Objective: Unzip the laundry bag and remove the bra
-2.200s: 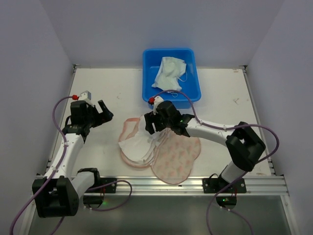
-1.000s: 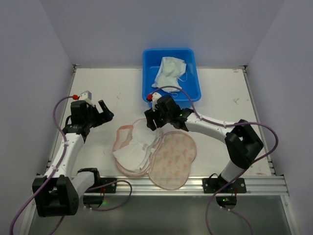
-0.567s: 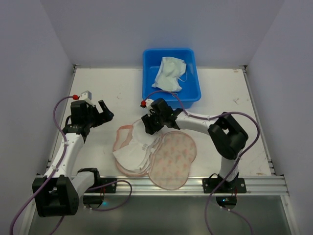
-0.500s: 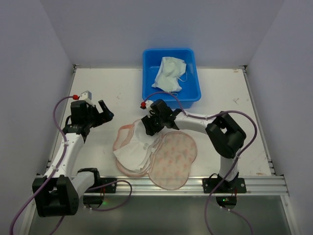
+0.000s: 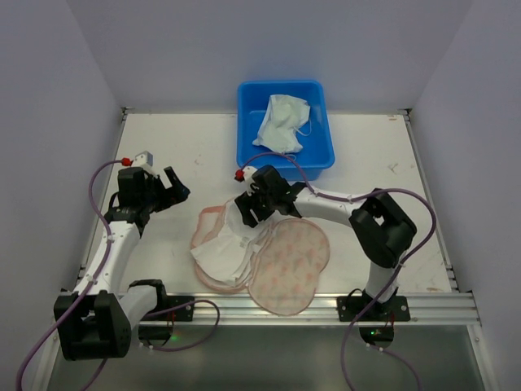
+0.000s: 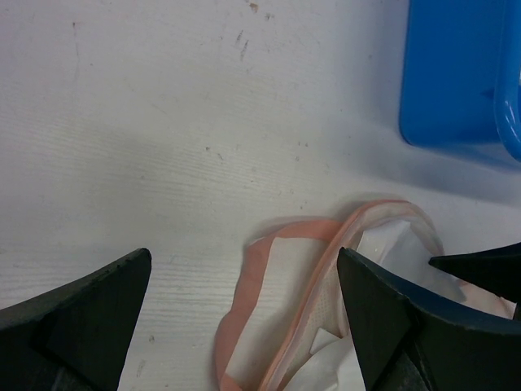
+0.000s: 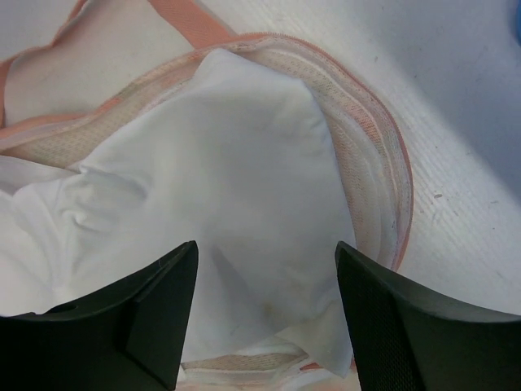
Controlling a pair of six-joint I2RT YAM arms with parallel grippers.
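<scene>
Top external view: the unzipped laundry bag (image 5: 289, 261) lies by the desk (image 5: 374, 155) front edge, with open desk on both sides. The bra (image 5: 281, 120) sits on the opened bag. The right tool (image 5: 247, 212) hovers spread over the bag; only its wrist view shows the white bra (image 7: 236, 163) between the fingers. The left tool (image 5: 175, 189), also spread, hangs well apart.

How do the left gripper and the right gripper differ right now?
The left gripper hangs over bare table, off to the left of the laundry bag, while the right gripper is over the opened bag itself. In the wrist views, the right gripper's fingers straddle white fabric, whereas the left gripper's fingers frame mostly table and the bag's pink edge. Both are open, and neither is closed on anything.
</scene>
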